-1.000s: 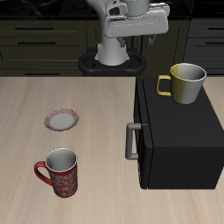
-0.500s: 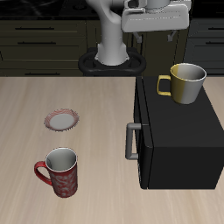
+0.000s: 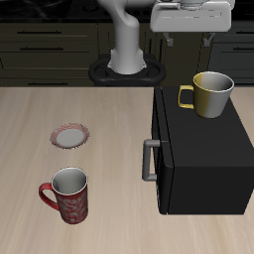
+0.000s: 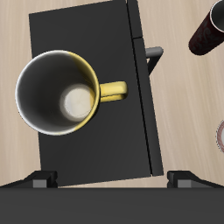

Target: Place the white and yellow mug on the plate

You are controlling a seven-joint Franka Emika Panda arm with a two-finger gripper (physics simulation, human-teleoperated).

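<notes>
I go to fetch for the plate (image 3: pixel 69 135), small, round, flat with a reddish rim, lying on the pale wooden counter (image 3: pixel 109 119), the white and yellow mug (image 3: pixel 209 94), glossy ceramic, upright on the matte black box (image 3: pixel 203 159). My tool (image 3: pixel 193 38) hangs above and behind it, apart, fingers spread with nothing between. I would move forward over the mug while descending and pinch the wall on the handle side.

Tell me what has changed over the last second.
The gripper has travelled sideways across the back of the table, from above the robot's base to above and behind the white and yellow mug, which stands on the black box. It holds nothing. The mug, the plate and the red mug have not moved.
</notes>
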